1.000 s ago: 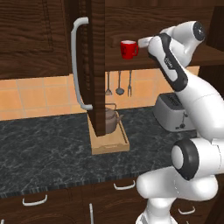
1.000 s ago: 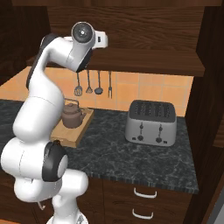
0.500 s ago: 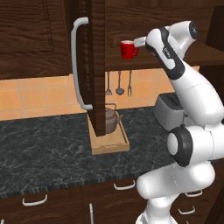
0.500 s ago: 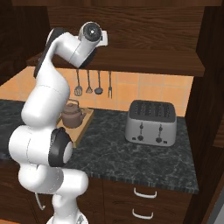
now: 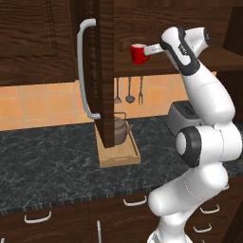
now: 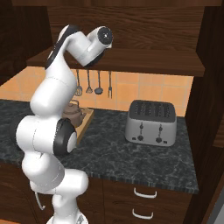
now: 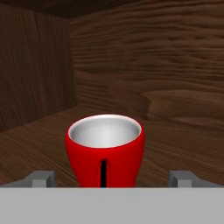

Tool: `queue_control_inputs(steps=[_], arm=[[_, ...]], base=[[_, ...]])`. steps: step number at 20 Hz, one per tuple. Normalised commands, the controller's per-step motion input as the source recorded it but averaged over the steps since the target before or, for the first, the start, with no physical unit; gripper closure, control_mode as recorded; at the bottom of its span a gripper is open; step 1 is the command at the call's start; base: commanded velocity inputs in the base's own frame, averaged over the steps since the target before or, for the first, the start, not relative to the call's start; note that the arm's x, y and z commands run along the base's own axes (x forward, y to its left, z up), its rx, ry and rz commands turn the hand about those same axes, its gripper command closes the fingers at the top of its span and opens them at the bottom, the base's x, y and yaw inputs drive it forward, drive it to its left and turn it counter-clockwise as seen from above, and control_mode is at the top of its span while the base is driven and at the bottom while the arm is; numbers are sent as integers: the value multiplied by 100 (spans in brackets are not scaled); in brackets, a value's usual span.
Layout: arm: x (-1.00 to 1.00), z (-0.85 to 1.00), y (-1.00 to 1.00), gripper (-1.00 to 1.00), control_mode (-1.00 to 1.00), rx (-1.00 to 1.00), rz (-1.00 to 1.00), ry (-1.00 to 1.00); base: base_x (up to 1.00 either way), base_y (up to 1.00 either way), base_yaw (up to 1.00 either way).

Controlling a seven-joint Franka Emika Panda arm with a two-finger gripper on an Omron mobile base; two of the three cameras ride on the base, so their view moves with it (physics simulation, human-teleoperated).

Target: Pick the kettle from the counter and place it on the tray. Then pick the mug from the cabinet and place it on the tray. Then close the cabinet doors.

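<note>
Now, with the kettle (image 5: 119, 130) on the tray (image 5: 118, 156), the spread end effector (image 7: 113, 178) brackets the mug (image 7: 105, 148) on the cabinet (image 7: 175, 148) shelf; closing comes next.

Red mug (image 7: 105, 151) with white inside, dark brown wood-grain cabinet (image 7: 153, 65).

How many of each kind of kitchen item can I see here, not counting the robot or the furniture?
Kettle: 1
Mug: 1
Tray: 1
Toaster: 1
Hanging utensils: 4
Total: 8
</note>
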Motion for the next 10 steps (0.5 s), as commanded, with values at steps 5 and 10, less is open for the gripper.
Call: queue_control_inputs(steps=[5, 10], arm=[[5, -2, 24, -100, -100, 0, 2, 0], [8, -14, 12, -100, -100, -1, 0, 6]], base=[[0, 0, 0], [0, 0, 0]])
